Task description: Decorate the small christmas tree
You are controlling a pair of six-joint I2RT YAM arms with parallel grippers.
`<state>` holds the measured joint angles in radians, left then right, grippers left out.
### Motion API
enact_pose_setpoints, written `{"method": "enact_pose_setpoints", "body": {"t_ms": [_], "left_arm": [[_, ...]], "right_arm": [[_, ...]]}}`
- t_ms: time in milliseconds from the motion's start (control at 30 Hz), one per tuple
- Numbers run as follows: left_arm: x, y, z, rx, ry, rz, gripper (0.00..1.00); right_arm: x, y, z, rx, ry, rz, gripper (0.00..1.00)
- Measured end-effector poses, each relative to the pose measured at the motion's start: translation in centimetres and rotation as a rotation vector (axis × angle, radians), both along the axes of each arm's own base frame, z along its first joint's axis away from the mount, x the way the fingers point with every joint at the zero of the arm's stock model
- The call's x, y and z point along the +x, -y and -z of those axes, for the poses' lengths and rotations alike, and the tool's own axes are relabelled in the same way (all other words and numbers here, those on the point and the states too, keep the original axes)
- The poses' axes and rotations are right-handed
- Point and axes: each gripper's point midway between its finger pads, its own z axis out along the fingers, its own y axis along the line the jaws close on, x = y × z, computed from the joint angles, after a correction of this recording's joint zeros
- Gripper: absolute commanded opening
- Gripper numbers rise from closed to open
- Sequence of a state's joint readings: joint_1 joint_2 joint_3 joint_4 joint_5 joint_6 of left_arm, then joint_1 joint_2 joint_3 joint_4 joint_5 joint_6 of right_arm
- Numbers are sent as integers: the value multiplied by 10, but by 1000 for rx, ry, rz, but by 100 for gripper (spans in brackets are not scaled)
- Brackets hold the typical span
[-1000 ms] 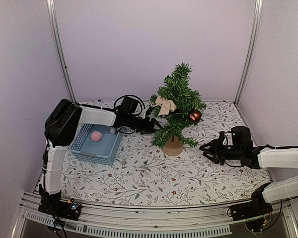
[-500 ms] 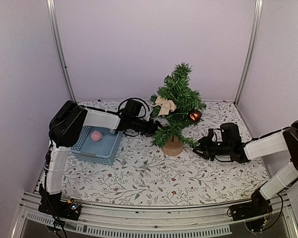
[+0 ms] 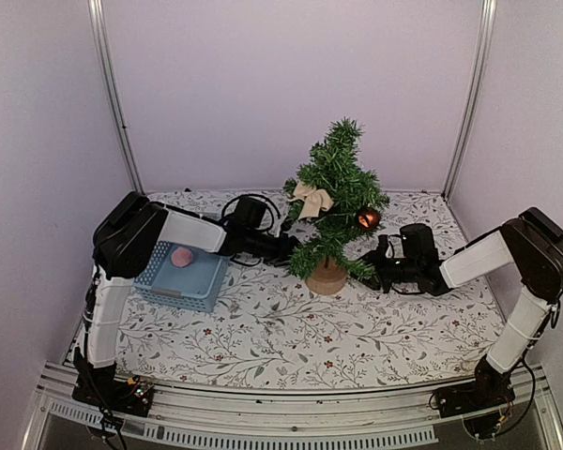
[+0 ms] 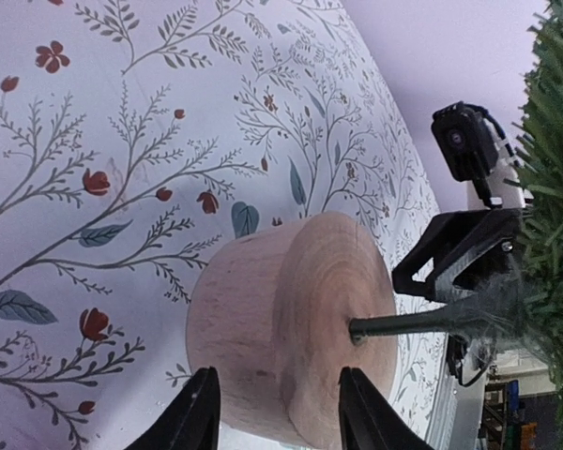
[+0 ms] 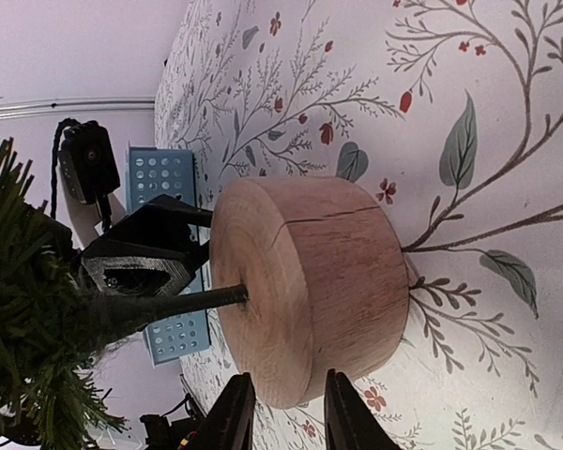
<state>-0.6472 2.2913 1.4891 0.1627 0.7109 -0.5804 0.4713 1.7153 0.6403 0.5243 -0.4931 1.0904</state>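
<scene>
From above, the miniature dark-green pine tree (image 3: 336, 192) stands on the floral worktop (image 3: 263, 333) wearing a cream ribbon bow (image 3: 310, 199) and a reddish bauble (image 3: 367, 219). A pink ornament (image 3: 181, 256) lies in the blue plastic basket (image 3: 195, 298), so I judge the job partly done. In the left wrist view, the jaws of the left arm (image 3: 192, 228) sit half-open either side of the round wooden base (image 4: 291, 319); in the right wrist view, those of the right arm (image 3: 469, 258) are narrower and empty.

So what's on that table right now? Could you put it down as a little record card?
tree: small christmas tree, upright on its round wooden base
on the tree: cream bow; dark red ball
basket: blue basket, left of the tree, one pink thing inside
left gripper: jaws apart, low, aimed at the wooden base
right gripper: jaws apart, low, at the base from the opposite side
contact with base: cannot tell
table: covered with a floral cloth
</scene>
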Motion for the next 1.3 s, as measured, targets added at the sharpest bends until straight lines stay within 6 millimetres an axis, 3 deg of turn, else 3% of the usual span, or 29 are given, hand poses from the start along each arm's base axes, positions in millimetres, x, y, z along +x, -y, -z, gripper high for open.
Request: {"method": "enact_pose_setpoints", "body": {"t_ms": [267,633,867,1100,1300], "left_arm": [[-10,-6,13,10,-25,-2,41],[-16,-14,11,7,-33,-29,38],[-32,-18,11,-21,-56,-31,37],[-45,-14,12,-46,-71,-23,37],[-46,-19,2,-61,-53,-38,38]], "right_arm": [[17,-12,8,-3,3,-23,23],[45,-17,11,-16,45,-27,21],[67,-24,12,-20,78,-32,20],[82,-32,11,0,107,-50,25],[89,-22,10,1,117,-47,33]]}}
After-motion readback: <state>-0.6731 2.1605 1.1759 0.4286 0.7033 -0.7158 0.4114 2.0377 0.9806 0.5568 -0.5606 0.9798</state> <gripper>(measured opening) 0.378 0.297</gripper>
